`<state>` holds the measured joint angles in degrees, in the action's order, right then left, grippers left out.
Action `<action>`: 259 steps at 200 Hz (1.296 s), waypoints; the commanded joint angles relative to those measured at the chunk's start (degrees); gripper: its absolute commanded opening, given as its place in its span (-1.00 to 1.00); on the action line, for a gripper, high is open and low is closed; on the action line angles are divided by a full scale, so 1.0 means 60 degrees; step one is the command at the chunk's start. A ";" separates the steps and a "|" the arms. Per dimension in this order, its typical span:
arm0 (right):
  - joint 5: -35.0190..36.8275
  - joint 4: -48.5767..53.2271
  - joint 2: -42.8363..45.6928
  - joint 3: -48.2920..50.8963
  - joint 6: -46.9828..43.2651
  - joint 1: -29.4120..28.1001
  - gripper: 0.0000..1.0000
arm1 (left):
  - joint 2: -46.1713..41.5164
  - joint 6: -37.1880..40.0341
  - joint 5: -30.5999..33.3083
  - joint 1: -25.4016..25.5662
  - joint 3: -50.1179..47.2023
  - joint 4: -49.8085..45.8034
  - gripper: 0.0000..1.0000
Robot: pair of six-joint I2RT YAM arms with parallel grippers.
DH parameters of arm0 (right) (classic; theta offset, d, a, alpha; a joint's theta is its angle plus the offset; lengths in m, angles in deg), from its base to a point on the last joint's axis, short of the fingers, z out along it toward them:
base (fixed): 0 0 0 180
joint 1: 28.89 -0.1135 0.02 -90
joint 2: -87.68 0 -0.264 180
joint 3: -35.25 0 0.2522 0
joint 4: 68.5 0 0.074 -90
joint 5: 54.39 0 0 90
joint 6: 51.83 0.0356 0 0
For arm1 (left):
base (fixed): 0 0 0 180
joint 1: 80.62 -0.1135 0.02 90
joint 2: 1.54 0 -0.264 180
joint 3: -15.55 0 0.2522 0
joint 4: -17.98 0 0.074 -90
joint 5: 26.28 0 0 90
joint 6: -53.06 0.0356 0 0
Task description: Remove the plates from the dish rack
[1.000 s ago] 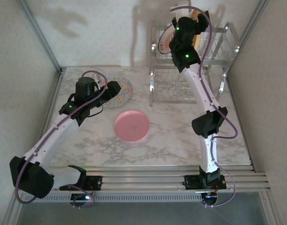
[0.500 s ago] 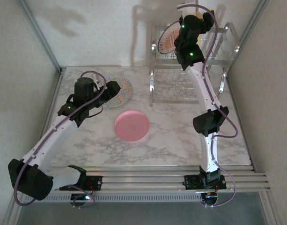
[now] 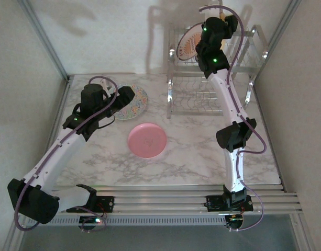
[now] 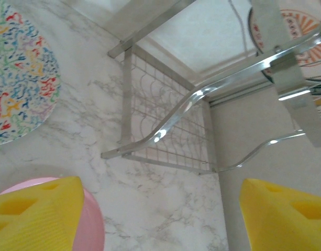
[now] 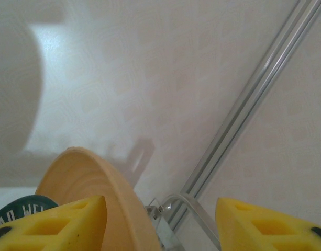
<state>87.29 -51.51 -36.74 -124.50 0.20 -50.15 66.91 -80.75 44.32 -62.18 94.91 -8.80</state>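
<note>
At the top shelf of the dish rack (image 3: 170, 99), the right claw (image 5: 160, 219) is set over the yellow-orange plate (image 5: 97, 183). In the wrist view its fingers stand apart. The plate's rim rises between them, close against the inner face of the left finger (image 5: 50, 225), with an open gap to the right finger (image 5: 265, 225). It straddles the plate and is not clamped on it. The white sunburst plate (image 3: 187, 46) stands on edge in the rack, just left of this claw. Step in hand, by my reading: the grasp on the next racked plate, jaws placed but no pinch made. Next move calls for closing on the rim until both pads bear. Then lift straight up along the slot so the plate clears the wires without dragging the sunburst plate beside it, and carry it down to the bench (image 3: 202, 151). The left claw (image 4: 160, 209) hangs over the bench, fingers wide apart with nothing between them. The floral-speckled plate (image 3: 136, 102) lies flat just beside it, and the pink plate (image 3: 147, 140) lies near it, on the side towards the arm bases. Progress estimate: two plates seen on the bench, three seen in the rack.
</note>
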 commanded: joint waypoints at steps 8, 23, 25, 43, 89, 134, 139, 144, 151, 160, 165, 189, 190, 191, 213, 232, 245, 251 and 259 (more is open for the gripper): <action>0.0322 -0.0110 0.0167 0.0230 -0.0017 0.0088 0.10 | -0.0469 -0.0343 -0.0719 0.0179 0.0237 0.1758 0.55; 0.0350 -0.0087 0.0185 0.0276 0.0005 0.0138 0.06 | -0.0644 -0.0565 -0.1022 0.0223 0.0082 0.2811 0.55; 0.0351 -0.0092 0.0185 0.0279 0.0013 0.0143 0.06 | -0.0671 -0.0601 -0.1050 0.0223 0.0060 0.2916 0.55; 0.0286 -0.0103 0.0229 0.0330 0.0045 0.0137 0.01 | -0.0905 -0.0885 -0.1119 0.0245 -0.0214 0.4171 0.53; 0.0278 -0.0065 0.0287 0.0378 0.0121 0.0137 -0.13 | -0.0854 -0.1237 -0.1234 0.0254 -0.0214 0.5158 0.50; 0.0221 -0.0155 0.0315 0.0344 0.0090 0.0140 -0.34 | -0.0823 -0.1225 -0.1224 0.0293 -0.0241 0.5126 0.50; 0.0212 -0.0169 0.0301 0.0325 0.0064 0.0133 -0.36 | -0.0831 -0.1224 -0.1223 0.0296 -0.0248 0.5125 0.50; 0.0207 -0.0196 0.0291 0.0306 0.0044 0.0136 -0.37 | -0.0831 -0.1231 -0.1220 0.0296 -0.0244 0.5096 0.50; 0.0210 -0.0211 0.0267 0.0266 0.0009 0.0138 -0.38 | -0.0818 -0.1223 -0.1221 0.0296 -0.0241 0.5079 0.50; 0.0219 -0.0237 0.0259 0.0222 -0.0040 0.0128 -0.42 | -0.0817 -0.1221 -0.1229 0.0289 -0.0248 0.5070 0.49; 0.0220 -0.0268 0.0244 0.0214 -0.0073 0.0122 -0.44 | -0.0802 -0.1222 -0.1221 0.0296 -0.0244 0.5057 0.49; 0.0234 -0.0510 0.0201 0.0181 -0.0374 0.0101 -0.53 | -0.0777 -0.1223 -0.1241 0.0322 -0.0228 0.5070 0.50; 0.0234 -0.0523 0.0193 0.0179 -0.0377 0.0100 -0.53 | -0.0782 -0.1223 -0.1238 0.0324 -0.0227 0.5070 0.49; 0.0234 -0.0530 0.0189 0.0171 -0.0386 0.0108 -0.53 | -0.0785 -0.1223 -0.1244 0.0325 -0.0226 0.5070 0.49; 0.0263 -0.0694 0.0171 0.0120 -0.0577 0.0102 -0.60 | -0.0760 -0.1209 -0.1235 0.0337 -0.0231 0.5062 0.49; 0.0278 -0.0867 0.0170 0.0103 -0.0730 0.0110 -0.63 | -0.0744 -0.1222 -0.1250 0.0342 -0.0211 0.5070 0.49; 0.0258 -0.0918 0.0142 0.0035 -0.0813 0.0109 -0.64 | -0.0729 -0.1223 -0.1272 0.0355 -0.0202 0.5070 0.49; 0.0245 -0.0918 0.0127 0.0003 -0.0808 0.0108 -0.65 | -0.0718 -0.1223 -0.1285 0.0354 -0.0204 0.5070 0.49; 0.0236 -0.0944 0.0108 -0.0051 -0.0837 0.0105 -0.67 | -0.0714 -0.1223 -0.1283 0.0355 -0.0197 0.5056 0.49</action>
<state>88.12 -53.65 -36.50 -122.93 -4.72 -49.86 62.38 -87.81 37.96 -60.70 93.66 19.42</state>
